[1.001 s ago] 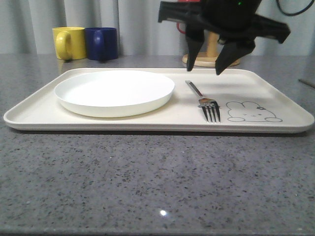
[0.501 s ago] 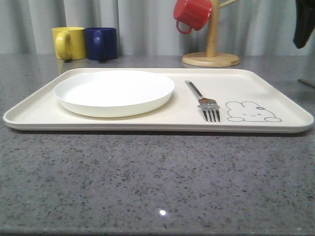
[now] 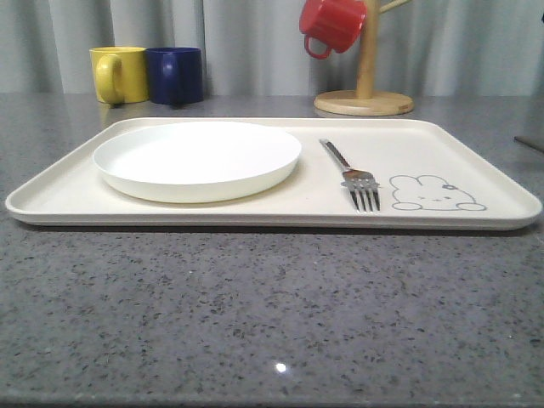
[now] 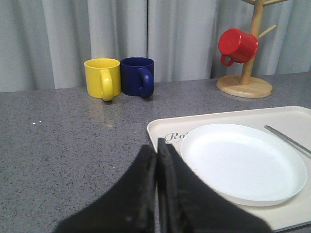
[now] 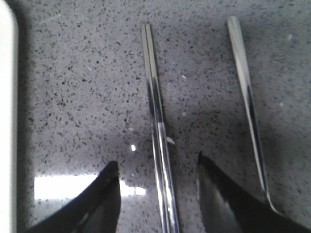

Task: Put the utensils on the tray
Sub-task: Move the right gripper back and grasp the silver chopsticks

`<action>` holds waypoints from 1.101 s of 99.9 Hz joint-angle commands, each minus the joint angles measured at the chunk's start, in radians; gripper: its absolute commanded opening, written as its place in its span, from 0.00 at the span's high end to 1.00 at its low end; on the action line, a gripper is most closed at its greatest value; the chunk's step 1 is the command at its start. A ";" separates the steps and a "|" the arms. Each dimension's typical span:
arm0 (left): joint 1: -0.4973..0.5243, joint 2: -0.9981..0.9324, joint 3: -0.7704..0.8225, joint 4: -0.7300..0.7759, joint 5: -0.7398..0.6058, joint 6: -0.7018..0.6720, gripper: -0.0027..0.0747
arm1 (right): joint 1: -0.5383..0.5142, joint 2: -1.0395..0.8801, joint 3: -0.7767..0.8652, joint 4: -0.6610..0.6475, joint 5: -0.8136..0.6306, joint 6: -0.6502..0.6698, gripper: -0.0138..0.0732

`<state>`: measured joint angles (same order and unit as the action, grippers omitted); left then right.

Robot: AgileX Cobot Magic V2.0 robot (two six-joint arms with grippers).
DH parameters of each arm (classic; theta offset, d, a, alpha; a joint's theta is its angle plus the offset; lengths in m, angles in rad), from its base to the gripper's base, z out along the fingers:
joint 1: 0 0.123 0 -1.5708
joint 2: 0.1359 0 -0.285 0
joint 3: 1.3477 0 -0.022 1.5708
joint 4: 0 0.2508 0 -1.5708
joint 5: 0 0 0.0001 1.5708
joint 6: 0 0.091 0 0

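A silver fork (image 3: 350,174) lies on the cream tray (image 3: 476,170), to the right of the white plate and beside the rabbit drawing; its handle (image 4: 289,141) reaches the left wrist view's edge. Off the tray, on the grey counter, a pair of silver chopsticks (image 5: 158,126) lies side by side, with a spoon handle (image 5: 248,97) next to them. My right gripper (image 5: 158,167) hangs open over the chopsticks, one finger on each side of them. My left gripper (image 4: 156,150) is shut with nothing in it, near the tray's corner (image 4: 160,128).
A round white plate (image 3: 197,158) takes up the tray's left half. A yellow mug (image 3: 119,74) and a blue mug (image 3: 176,75) stand behind the tray on the left. A red mug (image 3: 333,23) hangs on a wooden mug tree (image 3: 365,93) behind it on the right.
The right arm, which hung over the fork earlier, has swung off to the right and left the front view. The fork stays on the tray.
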<state>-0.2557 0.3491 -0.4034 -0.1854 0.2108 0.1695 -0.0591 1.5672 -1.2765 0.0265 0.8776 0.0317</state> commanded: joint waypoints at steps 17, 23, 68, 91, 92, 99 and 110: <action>-0.004 0.006 -0.028 -0.004 -0.082 -0.003 0.99 | -0.008 0.061 -0.020 0.009 -0.062 -0.022 0.41; -0.004 0.006 -0.028 -0.004 -0.082 -0.003 0.99 | -0.008 0.079 -0.020 0.009 -0.065 -0.025 0.41; -0.004 0.006 -0.028 -0.004 -0.082 -0.003 0.99 | -0.009 0.119 -0.020 0.016 -0.068 -0.026 0.79; -0.004 0.006 -0.028 -0.004 -0.082 -0.003 0.99 | 0.001 0.089 -0.058 0.051 -0.025 -0.025 0.86; -0.004 0.006 -0.028 -0.004 -0.082 -0.003 0.99 | 0.003 0.084 -0.061 0.052 -0.022 -0.025 0.86; -0.004 0.006 -0.028 -0.004 -0.082 -0.003 0.99 | 0.019 0.052 -0.075 0.055 -0.008 -0.025 0.86; -0.004 0.006 -0.028 -0.004 -0.082 -0.003 0.99 | 0.075 -0.015 -0.083 0.056 -0.011 0.017 0.86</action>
<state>-0.2557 0.3491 -0.4034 -0.1854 0.2108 0.1695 -0.0195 1.6543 -1.3186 0.0675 0.8857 0.0251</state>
